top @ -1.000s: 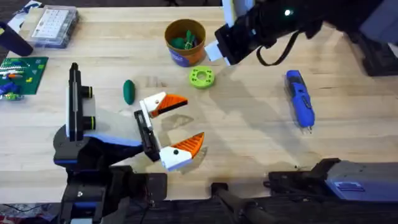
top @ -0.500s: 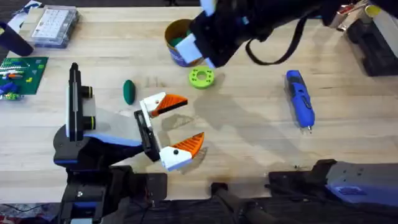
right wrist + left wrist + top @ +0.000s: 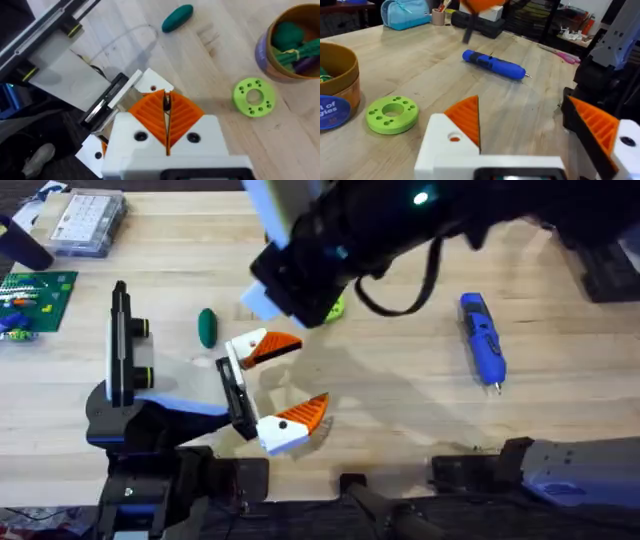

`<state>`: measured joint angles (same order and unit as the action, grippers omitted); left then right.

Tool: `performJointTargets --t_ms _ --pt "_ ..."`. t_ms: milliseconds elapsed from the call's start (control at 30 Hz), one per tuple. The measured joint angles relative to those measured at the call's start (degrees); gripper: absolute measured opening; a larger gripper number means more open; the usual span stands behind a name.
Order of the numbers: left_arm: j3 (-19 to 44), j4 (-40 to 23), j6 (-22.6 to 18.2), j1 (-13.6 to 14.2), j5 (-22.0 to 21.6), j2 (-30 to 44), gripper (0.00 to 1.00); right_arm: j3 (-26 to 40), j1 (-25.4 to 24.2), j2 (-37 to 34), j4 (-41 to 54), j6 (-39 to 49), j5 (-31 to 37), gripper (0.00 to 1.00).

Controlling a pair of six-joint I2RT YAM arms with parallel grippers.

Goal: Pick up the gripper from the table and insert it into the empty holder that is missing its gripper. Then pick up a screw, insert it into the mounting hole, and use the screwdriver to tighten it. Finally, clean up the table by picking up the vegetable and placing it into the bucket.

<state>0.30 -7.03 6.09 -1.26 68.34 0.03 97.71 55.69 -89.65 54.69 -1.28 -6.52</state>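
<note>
The white gripper piece with its orange tip (image 3: 265, 346) sits in the black holder (image 3: 235, 393) on my left arm, beside the like finger with a black dot (image 3: 298, 418). My left gripper (image 3: 308, 373) stands open with nothing between its fingers. In the right wrist view my right gripper (image 3: 166, 107) hangs above the holder (image 3: 107, 102), shut on a small dark screw (image 3: 166, 101). The dark green vegetable (image 3: 207, 327) lies on the table left of the holder. The blue screwdriver (image 3: 483, 340) lies at the right. The bucket (image 3: 270, 47) holds green toys.
My right arm (image 3: 340, 240) reaches across the middle of the overhead view, large and dark, covering the bucket. A lime-green ring (image 3: 253, 96) lies near the bucket. A clear parts box (image 3: 88, 222) and a green board (image 3: 38, 295) sit at the far left.
My right arm has swept left, from right of the bucket across it and the green ring, to above the holder. The left arm, vegetable and screwdriver have not moved.
</note>
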Motion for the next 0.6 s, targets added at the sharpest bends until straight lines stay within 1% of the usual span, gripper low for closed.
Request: performJointTargets --t_ms 167,367,600 --pt "0.0 0.0 0.0 0.0 0.0 0.0 0.986 0.1 1.6 -1.0 0.3 0.0 0.0 0.006" --pt "0.0 0.0 0.0 0.0 0.0 0.0 0.986 0.2 2.0 -1.4 0.3 0.0 0.0 0.006" --pt "0.0 0.0 0.0 0.0 0.0 0.0 0.987 0.5 2.0 -5.0 0.2 0.0 0.0 0.006"
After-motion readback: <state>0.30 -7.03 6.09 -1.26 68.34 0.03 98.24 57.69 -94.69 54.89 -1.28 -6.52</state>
